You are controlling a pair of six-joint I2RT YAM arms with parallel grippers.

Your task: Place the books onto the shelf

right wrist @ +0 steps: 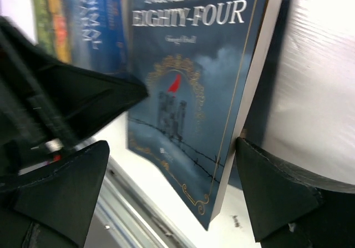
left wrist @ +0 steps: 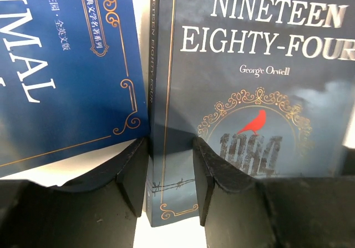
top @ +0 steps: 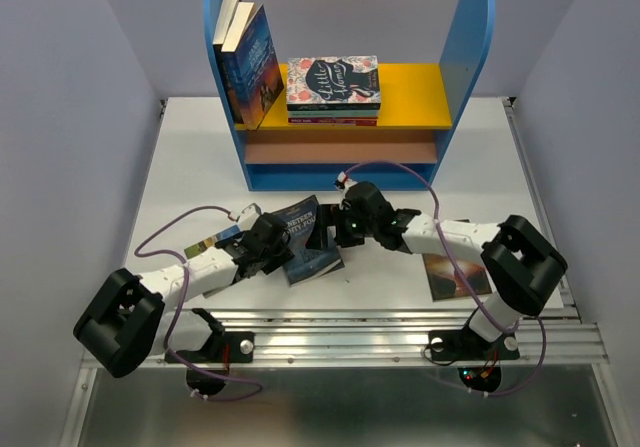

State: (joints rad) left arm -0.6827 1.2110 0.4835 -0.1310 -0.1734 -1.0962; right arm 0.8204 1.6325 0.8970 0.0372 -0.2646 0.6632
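While the right tool [right wrist: 172,145] gapes wide around Nineteen Eighty-Four [right wrist: 183,92], the left tool [left wrist: 169,148] narrowly straddles its spine.

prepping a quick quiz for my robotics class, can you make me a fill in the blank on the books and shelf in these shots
1. The dark book in the left wrist view is titled Nineteen ____.
2. The author named under that title is George ____.
3. The bird on its cover is ____.
4. The flowery stack lies flat on the shelf, on its ____ board.

Missing words: Eighty-Four; Orwell; red; yellow
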